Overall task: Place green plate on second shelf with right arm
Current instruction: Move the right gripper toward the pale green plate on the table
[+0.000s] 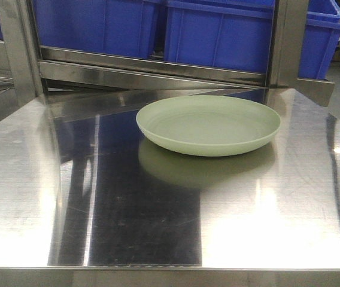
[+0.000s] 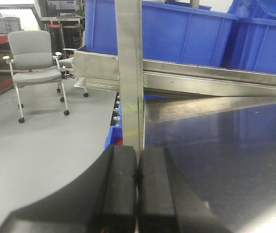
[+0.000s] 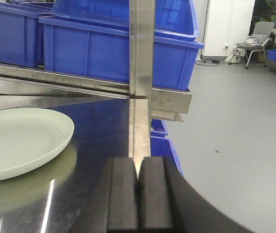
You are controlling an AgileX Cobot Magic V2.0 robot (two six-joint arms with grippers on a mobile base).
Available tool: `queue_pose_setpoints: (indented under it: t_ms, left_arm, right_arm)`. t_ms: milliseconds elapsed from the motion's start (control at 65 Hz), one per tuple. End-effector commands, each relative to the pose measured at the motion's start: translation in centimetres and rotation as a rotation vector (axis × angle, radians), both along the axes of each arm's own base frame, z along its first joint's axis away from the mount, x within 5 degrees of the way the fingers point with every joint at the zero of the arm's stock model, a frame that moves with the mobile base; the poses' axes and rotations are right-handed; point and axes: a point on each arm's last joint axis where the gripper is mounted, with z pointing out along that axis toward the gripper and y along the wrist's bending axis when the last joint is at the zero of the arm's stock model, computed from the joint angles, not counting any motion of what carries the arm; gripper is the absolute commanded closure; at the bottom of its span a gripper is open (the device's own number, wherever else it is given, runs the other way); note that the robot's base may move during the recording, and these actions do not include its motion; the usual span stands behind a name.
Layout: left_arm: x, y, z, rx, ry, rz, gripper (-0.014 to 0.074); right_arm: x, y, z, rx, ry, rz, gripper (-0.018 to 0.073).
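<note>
Steel desk (image 1: pixel 32 197) bears the plate (image 3: pixel 16 141) flat, ahead-left of the right claw (image 3: pixel 138 194), seemingly for easy reach; it and the left claw (image 2: pixel 137 194) are pressed together, empty

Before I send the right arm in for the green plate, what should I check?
1. Green plate flat on the steel table, nothing on it: ok.
2. Right gripper open for a grasp: not ok, shut and empty.
3. Left gripper clear of the plate: ok, shut.
4. Way from right gripper to plate rim unblocked: ok.
5. Room on the second shelf: cannot tell; blue bins fill the shelf in view.
</note>
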Motion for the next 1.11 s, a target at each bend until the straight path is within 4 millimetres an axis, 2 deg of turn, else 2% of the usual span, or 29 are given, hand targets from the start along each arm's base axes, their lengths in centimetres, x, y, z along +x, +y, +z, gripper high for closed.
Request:
queue_pose_setpoints:
  t_ms: [0, 200, 446, 584, 676, 769, 922, 1092]
  left_arm:
    - [0.0, 0.0, -0.6, -0.002, -0.056, -0.008, 0.0466]
    - [0.0, 0.0, -0.6, -0.002, -0.056, -0.008, 0.0466]
    - [0.0, 0.0, -0.6, -0.002, -0.056, -0.008, 0.0466]
    - [0.0, 0.0, -0.6, -0.002, -0.056, -0.008, 0.0466]
    - [0.0, 0.0, -0.6, -0.002, -0.056, -0.008, 0.0466]
    - [0.0, 0.0, -0.6, -0.002, -0.056, -0.008, 0.0466]
    - [0.0, 0.0, -0.6, -0.002, -0.056, -0.008, 0.0466]
    - [0.0, 0.0, -0.6, -0.002, -0.056, -0.008, 0.0466]
  right_arm:
    - [-0.3, -0.1, 1.5, -0.012, -0.120, -0.010, 0.0505]
    - [-0.4, -0.1, 1.9, -0.010, -0.175, -0.012, 0.0505]
    - [-1.2, -0.2, 4.5, -0.009, -0.393, -0.023, 0.0505]
    - [-2.3, -0.2, 7.3, -0.010, -0.513, -0.024, 0.0505]
    - [-3.5, -0.2, 10.4, -0.012, -0.620, -0.027, 0.0505]
    - [-3.9, -0.2, 13.3, -0.008, -0.607, -0.023, 0.0505]
    - [-0.6, -0.1, 18.1, -0.011, -0.398, -0.012, 0.0505]
    - [7.0, 0.0, 23.3, -0.008, -0.170, -0.002, 0.0505]
